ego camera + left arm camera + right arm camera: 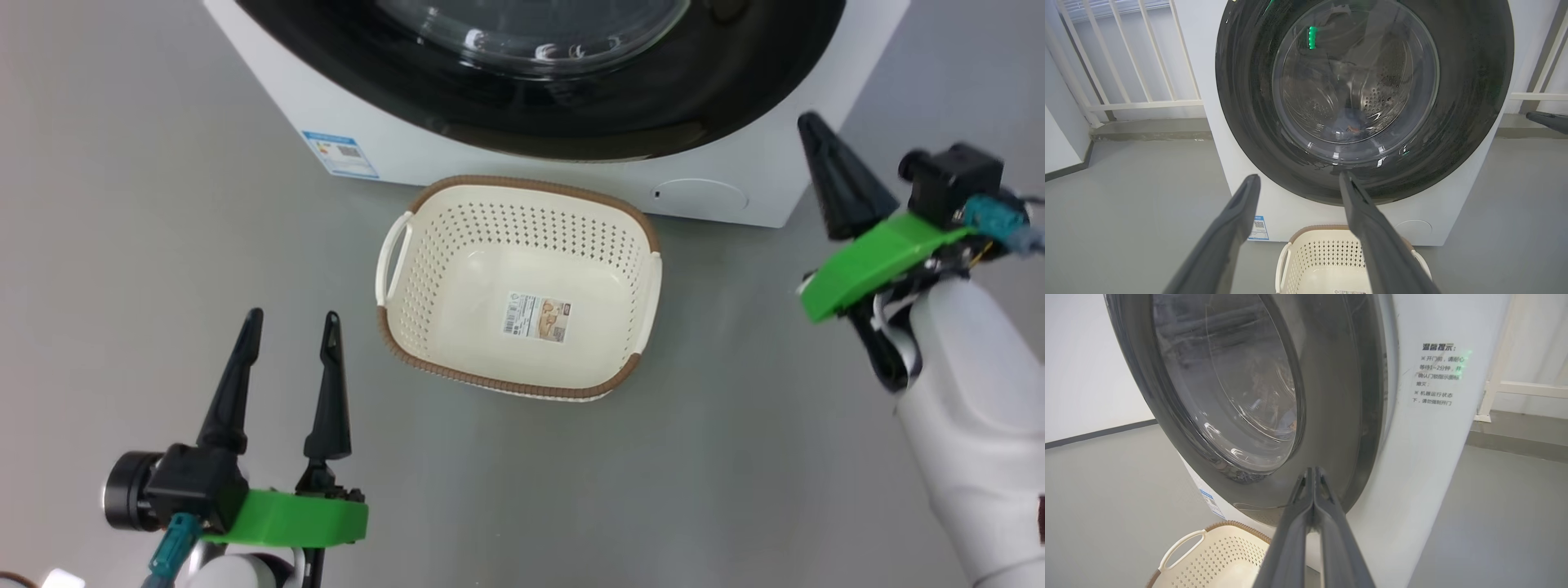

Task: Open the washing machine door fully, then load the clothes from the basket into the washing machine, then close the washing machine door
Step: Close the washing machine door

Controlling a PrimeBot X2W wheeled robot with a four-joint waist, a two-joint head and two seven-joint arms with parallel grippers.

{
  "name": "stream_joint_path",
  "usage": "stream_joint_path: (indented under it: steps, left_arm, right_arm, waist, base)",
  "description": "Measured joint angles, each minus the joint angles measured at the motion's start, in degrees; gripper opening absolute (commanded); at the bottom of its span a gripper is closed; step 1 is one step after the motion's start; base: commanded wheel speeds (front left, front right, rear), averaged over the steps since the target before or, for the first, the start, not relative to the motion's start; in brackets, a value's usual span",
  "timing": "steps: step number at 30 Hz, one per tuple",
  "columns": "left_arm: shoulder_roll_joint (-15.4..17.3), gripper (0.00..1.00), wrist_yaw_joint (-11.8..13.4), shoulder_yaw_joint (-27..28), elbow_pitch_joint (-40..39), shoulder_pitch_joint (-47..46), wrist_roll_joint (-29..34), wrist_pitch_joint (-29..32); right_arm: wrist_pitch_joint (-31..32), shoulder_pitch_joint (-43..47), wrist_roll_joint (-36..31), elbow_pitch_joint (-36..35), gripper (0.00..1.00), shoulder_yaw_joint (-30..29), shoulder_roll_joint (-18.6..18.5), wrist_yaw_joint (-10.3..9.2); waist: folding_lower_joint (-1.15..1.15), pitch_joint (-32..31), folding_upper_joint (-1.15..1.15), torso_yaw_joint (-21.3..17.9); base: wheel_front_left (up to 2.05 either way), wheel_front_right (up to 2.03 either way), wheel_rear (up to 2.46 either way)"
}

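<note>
Our left gripper hovers with fingers spread wide and nothing between them, apart from the basket, which stands on the floor just before the washing machine. Our right gripper has its fingers pressed together on nothing, by the lower right edge of the washing machine door; we cannot tell whether it touches. That door sits flush with the front, and through its glass we make out the clothes low in the drum.
</note>
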Motion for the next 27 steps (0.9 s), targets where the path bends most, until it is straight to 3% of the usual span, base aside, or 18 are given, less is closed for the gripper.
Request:
stream_joint_path:
  steps: [7, 9, 10, 27]
  left_arm:
    - [0.0, 1.0, -0.9, 1.8, 0.9, 1.4, 0.9, 0.0]
    - [0.0, 1.0, -1.5, 2.2, 1.3, 2.0, 1.3, 0.0]
    - [0.0, 1.0, -1.5, 2.4, 1.5, 2.4, 1.5, 0.0]
    - [0.1, 1.0, -4.0, 5.0, 5.2, 6.8, 2.1, 0.0]
  right_arm:
    - [0.0, 12.3, -0.3, -9.1, 0.0, -2.8, 2.2, 0.0]
    - [0.0, 15.4, -0.4, -11.5, 0.43, -4.3, 3.1, 0.0]
    - [0.0, 16.8, -0.6, -12.5, 0.99, -5.0, 3.5, 0.0]
    - [0.0, 29.9, -4.3, -19.8, 1.0, -10.0, 7.0, 0.0]
  waist:
    - [0.0, -2.7, 0.0, -2.4]
    - [0.0, -3.5, 0.0, -3.2]
    - [0.0, -3.9, 0.0, -3.6]
    - [0.0, -10.9, 0.0, -9.6]
  base:
    - [0.0, 0.0, 0.0]
    - [0.0, 0.0, 0.0]
    - [0.0, 0.0, 0.0]
    - [0.0, 0.0, 0.0]
